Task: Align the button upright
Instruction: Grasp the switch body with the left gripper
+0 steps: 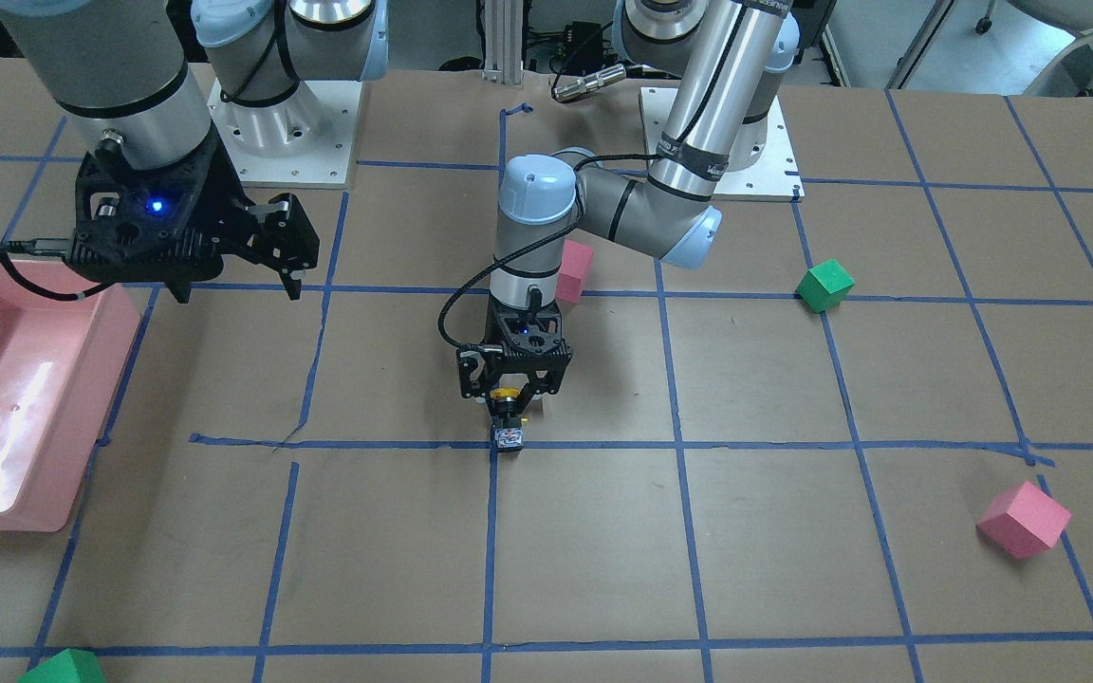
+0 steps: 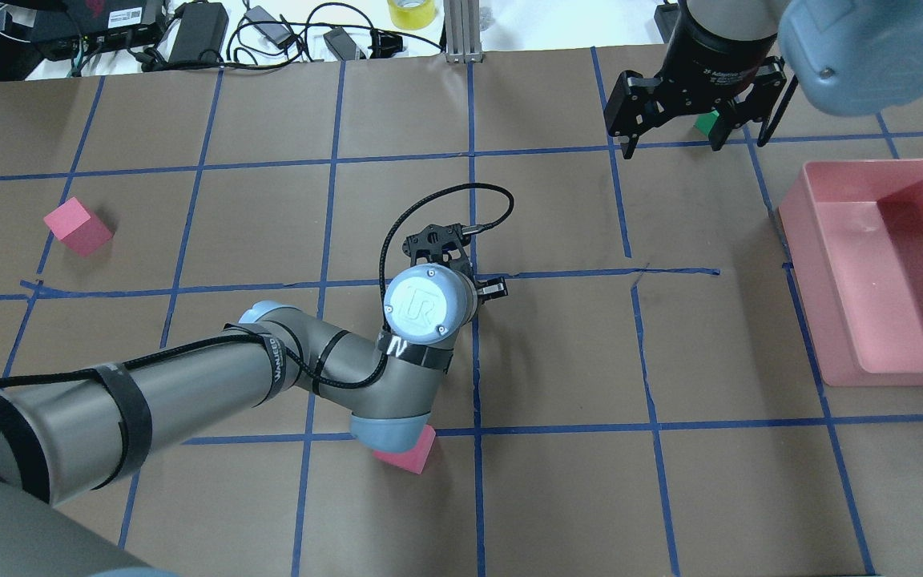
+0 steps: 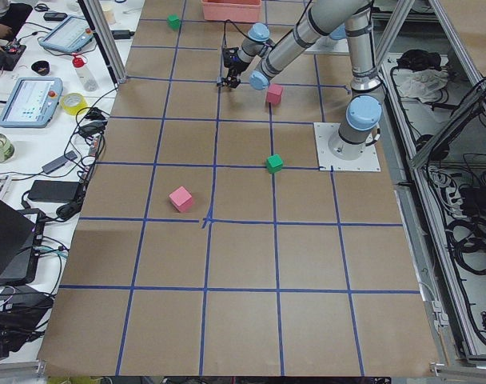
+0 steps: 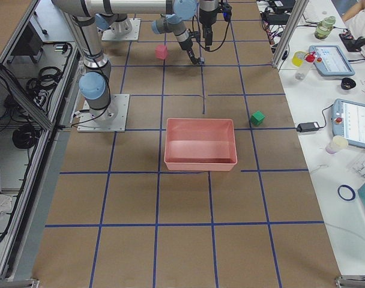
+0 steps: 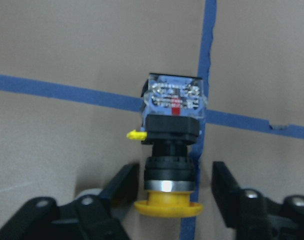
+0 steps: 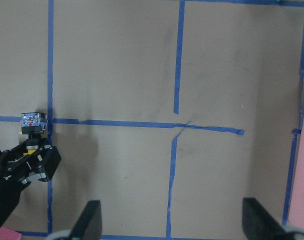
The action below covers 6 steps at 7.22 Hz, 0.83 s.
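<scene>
- The button (image 5: 172, 145) lies on its side on the counter (image 1: 603, 569), near the middle. Its silvery-blue base block sits over a crossing of blue tape lines (image 1: 793, 444).
- In the left wrist view its long axis runs from 12 to 6 o'clock, flat along the counter. The base block is at 12 and the yellow cap at 6, nearest the camera.
- In the front-facing view the cap points to 12 o'clock, toward the robot's base, and the block to 6 o'clock.
- A small yellow tab sticks out of the black body at 9 o'clock in the wrist view.
- The left end effector (image 1: 507, 402) is down at the counter with its fingers (image 5: 123, 184) on either side of the black neck, just above the cap. They are narrowly parted, gripping the button.
- From the button in the front-facing view:
  - a pink cube (image 1: 575, 270) lies near at 1 o'clock, partly behind the left arm;
  - a green cube (image 1: 824, 285) is farther out at 2 o'clock;
  - a second pink cube (image 1: 1024, 520) is well apart at 4 o'clock;
  - a pink bin (image 1: 91, 398) is at 9 o'clock by the edge;
  - another green cube (image 1: 63, 669) is at 8 o'clock in the corner.
- The right end effector (image 6: 174, 222) hangs well above the counter, spread wide and gripping nothing, near the bin's far end.
</scene>
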### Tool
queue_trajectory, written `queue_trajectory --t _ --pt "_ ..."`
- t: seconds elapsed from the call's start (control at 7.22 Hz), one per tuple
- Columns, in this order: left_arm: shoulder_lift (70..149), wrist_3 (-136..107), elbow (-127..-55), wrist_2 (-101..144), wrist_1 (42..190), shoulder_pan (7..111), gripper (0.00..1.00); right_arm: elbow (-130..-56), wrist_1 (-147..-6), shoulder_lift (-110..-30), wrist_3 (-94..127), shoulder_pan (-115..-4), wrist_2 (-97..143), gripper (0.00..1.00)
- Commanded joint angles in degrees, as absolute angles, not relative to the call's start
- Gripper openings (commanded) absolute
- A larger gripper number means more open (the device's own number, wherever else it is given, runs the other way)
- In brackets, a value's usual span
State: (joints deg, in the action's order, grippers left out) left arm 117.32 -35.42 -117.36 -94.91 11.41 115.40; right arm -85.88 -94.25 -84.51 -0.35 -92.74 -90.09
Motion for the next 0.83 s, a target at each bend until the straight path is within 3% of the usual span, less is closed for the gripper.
queue_trajectory --t 0.0,0.28,0.69 --pt "115.93 -40.56 -109.99 -94.66 26.38 115.4 0.0 -85.87 -94.13 -84.55 -0.35 -92.72 -90.0 1.0" --pt "115.14 -51.89 -105.66 -88.99 38.36 113.92 0.0 -85.96 -94.13 -84.55 -0.44 -92.9 -90.0 1.0" --pt "114.26 -62.01 -105.9 -73.7 44.12 106.37 0.0 -86.04 -93.96 -84.55 -0.35 -92.72 -90.09 1.0"
